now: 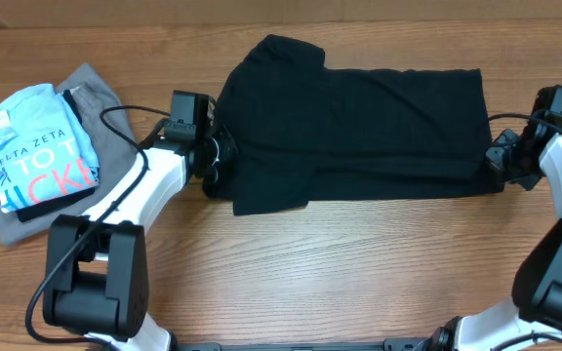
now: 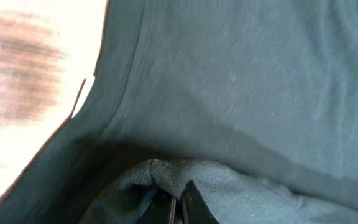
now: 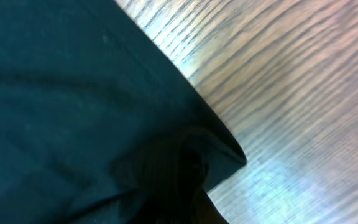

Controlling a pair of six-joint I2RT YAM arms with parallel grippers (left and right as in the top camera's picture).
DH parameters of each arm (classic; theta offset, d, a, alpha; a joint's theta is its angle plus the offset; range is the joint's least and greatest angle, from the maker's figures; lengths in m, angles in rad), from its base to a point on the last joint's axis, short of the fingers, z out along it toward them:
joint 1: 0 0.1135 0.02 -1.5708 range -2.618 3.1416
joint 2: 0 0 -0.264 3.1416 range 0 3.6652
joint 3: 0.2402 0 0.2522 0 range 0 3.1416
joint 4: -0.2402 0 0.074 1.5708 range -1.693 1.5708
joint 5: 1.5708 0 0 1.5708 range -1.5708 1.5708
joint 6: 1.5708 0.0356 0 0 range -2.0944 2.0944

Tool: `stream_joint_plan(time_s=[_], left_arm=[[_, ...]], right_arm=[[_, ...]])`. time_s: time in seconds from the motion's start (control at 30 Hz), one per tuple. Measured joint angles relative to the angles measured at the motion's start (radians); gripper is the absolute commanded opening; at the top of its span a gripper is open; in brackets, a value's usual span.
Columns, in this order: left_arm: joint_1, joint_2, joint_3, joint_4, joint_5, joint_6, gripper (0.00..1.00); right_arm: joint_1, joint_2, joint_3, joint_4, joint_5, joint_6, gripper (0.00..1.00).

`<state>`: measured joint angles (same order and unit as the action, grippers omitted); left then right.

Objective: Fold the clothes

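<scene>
The black T-shirt [image 1: 354, 122] lies spread across the middle of the wooden table, folded lengthwise, one sleeve sticking out at the top left. My left gripper [image 1: 220, 154] is at its left edge, shut on a pinch of the fabric [image 2: 173, 177]. My right gripper [image 1: 497, 161] is at its right edge, its fingers buried in a fold near the shirt's corner [image 3: 219, 152]; they look closed on the cloth. The shirt fills most of both wrist views.
A light blue shirt with lettering [image 1: 37, 146] lies on a grey garment [image 1: 91, 93] at the far left of the table. Bare wood [image 1: 359, 273] lies in front of the black shirt.
</scene>
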<state>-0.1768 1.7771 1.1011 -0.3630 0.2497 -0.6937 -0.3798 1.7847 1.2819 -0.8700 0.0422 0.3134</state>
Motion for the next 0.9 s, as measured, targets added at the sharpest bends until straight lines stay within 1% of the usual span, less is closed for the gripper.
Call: stream_joint_plan(time_s=[0.03, 0.07, 0.13, 0.3, 0.43, 0.47, 0.53, 0.6, 0.63, 0.7, 0.77, 0.9], left_arm=[[0.000, 0.006, 0.000, 0.019, 0.000, -0.004, 0.04], [0.000, 0.011, 0.000, 0.035, 0.000, -0.007, 0.07], [0.000, 0.022, 0.000, 0.065, 0.000, -0.013, 0.15], [0.001, 0.042, 0.000, 0.111, -0.006, -0.018, 0.16], [0.001, 0.051, 0.000, 0.117, -0.016, -0.018, 0.15], [0.001, 0.053, 0.000, 0.117, -0.018, -0.018, 0.15], [0.001, 0.054, 0.000, 0.118, -0.023, -0.018, 0.15], [0.001, 0.054, 0.000, 0.119, -0.023, -0.018, 0.15], [0.001, 0.054, 0.000, 0.121, -0.023, -0.018, 0.16], [0.001, 0.054, 0.000, 0.120, -0.020, -0.018, 0.17], [0.001, 0.054, 0.000, 0.121, -0.006, -0.018, 0.17], [0.001, 0.054, 0.000, 0.107, 0.074, 0.008, 0.17]], right_arm=[[0.000, 0.008, 0.000, 0.009, -0.003, 0.000, 0.10], [0.000, 0.013, 0.000, 0.019, -0.005, 0.000, 0.11], [0.000, 0.016, -0.001, 0.045, -0.011, -0.001, 0.11], [0.000, 0.016, -0.001, 0.097, -0.013, -0.001, 0.12], [0.000, 0.016, -0.001, 0.132, -0.033, 0.000, 0.12], [0.000, 0.016, -0.001, 0.140, -0.040, 0.000, 0.16], [0.000, 0.016, -0.001, 0.148, -0.053, -0.003, 0.32], [0.000, 0.016, -0.001, 0.155, -0.061, -0.006, 0.33], [0.000, 0.016, -0.001, 0.156, -0.061, -0.002, 0.35], [0.000, 0.016, -0.001, 0.163, -0.065, -0.004, 0.42], [0.000, 0.016, -0.001, 0.161, -0.065, -0.003, 0.44], [0.000, 0.016, -0.001, 0.097, -0.037, -0.003, 0.49]])
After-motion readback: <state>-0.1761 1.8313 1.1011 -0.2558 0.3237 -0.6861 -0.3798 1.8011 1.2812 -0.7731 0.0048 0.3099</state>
